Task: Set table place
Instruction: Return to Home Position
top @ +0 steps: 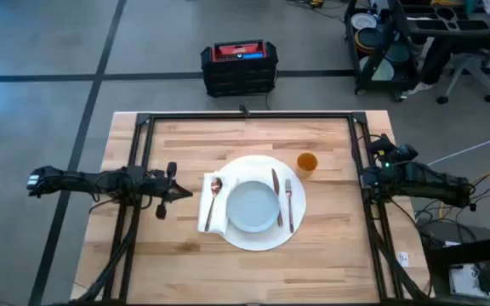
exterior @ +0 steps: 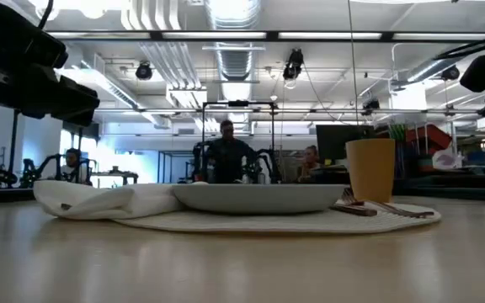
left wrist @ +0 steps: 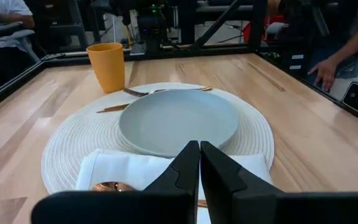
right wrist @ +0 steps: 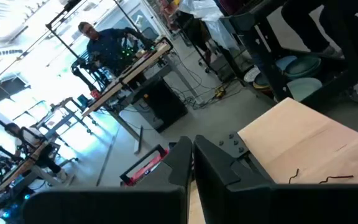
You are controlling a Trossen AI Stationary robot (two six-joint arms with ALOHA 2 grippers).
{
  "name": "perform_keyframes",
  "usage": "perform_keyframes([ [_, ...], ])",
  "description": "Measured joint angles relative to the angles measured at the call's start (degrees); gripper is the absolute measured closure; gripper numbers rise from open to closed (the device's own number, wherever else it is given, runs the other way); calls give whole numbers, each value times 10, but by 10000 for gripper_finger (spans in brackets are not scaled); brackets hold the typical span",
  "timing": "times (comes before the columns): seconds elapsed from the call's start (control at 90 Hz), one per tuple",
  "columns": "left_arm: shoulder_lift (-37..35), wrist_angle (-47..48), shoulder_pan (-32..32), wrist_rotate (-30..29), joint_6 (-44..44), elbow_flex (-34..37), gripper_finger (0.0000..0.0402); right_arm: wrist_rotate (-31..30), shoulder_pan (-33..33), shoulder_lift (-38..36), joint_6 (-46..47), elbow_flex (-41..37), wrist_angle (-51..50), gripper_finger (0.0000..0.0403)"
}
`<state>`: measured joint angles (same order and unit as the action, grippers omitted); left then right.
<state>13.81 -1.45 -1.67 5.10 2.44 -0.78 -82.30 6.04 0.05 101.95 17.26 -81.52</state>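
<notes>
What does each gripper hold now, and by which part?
Nothing is held. The dark two-finger left gripper, beside the folded white napkin, and the right gripper, at the light-wood table's right edge, are both shut.

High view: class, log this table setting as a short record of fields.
Mat: round, white, table centre
Plate: on mat, centred
Napkin: left of plate, spoon on it
Knife, fork: right of plate, on mat
Cup: orange, beside mat, far right
Left gripper: shut, left of napkin
Right gripper: shut, at table's right edge
</notes>
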Motion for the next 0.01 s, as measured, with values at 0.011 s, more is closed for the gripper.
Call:
perform_keyframes([
  [0.011,0,0,0,0,0,0,402,0,0,0,0,0,0,403],
])
